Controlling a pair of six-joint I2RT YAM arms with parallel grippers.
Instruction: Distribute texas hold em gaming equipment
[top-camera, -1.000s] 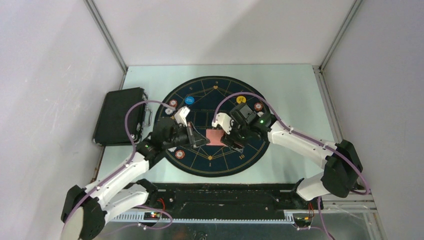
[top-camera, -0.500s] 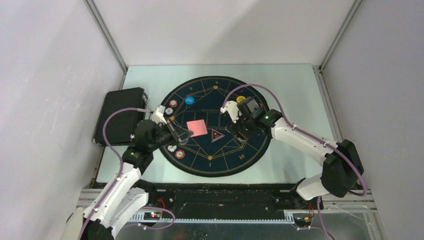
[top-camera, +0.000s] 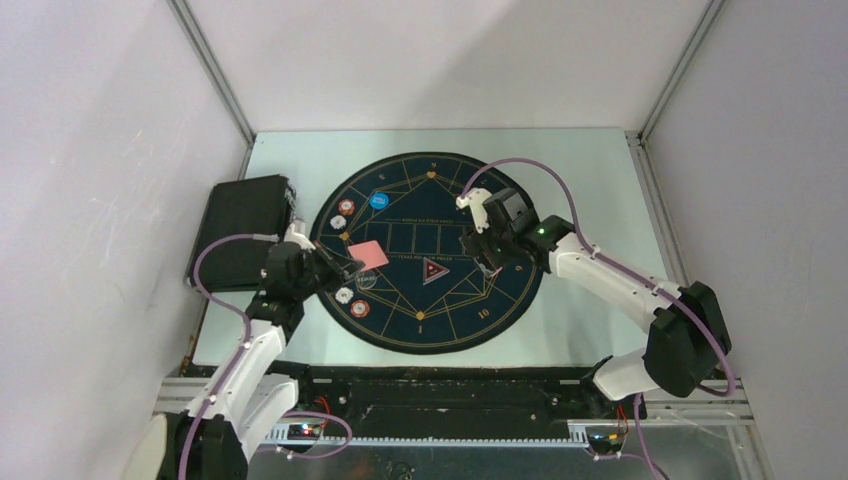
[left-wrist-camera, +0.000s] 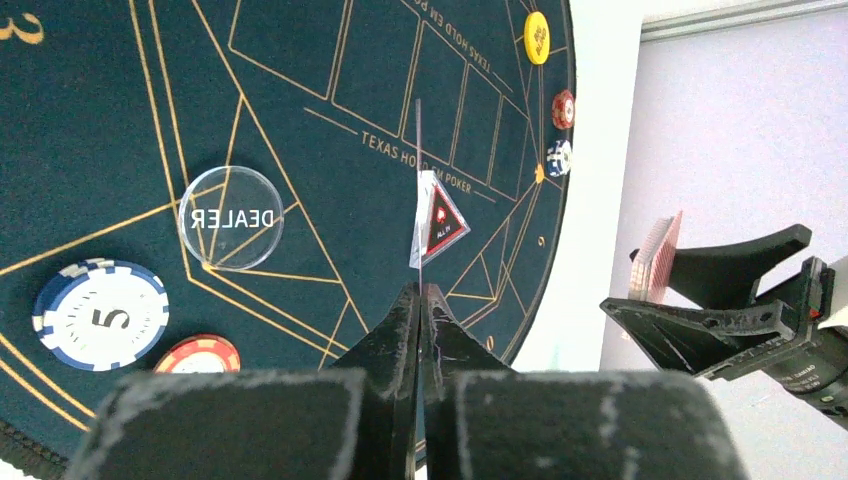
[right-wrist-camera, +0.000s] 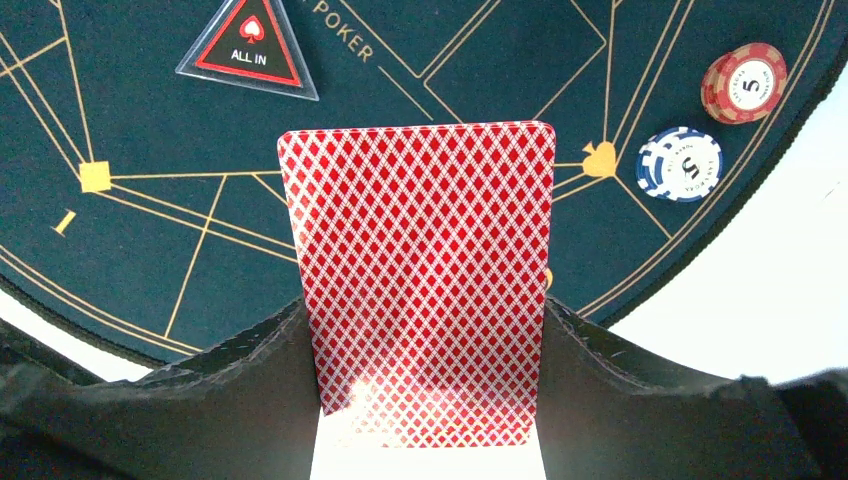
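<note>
Left gripper (left-wrist-camera: 420, 305) pinches 1 playing card (top-camera: 369, 255) at the mat's (top-camera: 400, 305) 9 o'clock. Right gripper (top-camera: 488, 252), at 3 o'clock, clamps a red-backed card stack (right-wrist-camera: 420, 280).

Rectangular paper playing card (right-wrist-camera: 420, 280) rocks a red-white diamond lattice; round felt mat (right-wrist-camera: 130, 250) is dark teal, gold-lined.

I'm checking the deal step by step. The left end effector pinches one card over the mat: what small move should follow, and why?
Probably lower the left end effector and release the card onto the mat near the blue-white chip. It is shut on that single card, clear of the mat, while the right end effector holds the deck.
</note>
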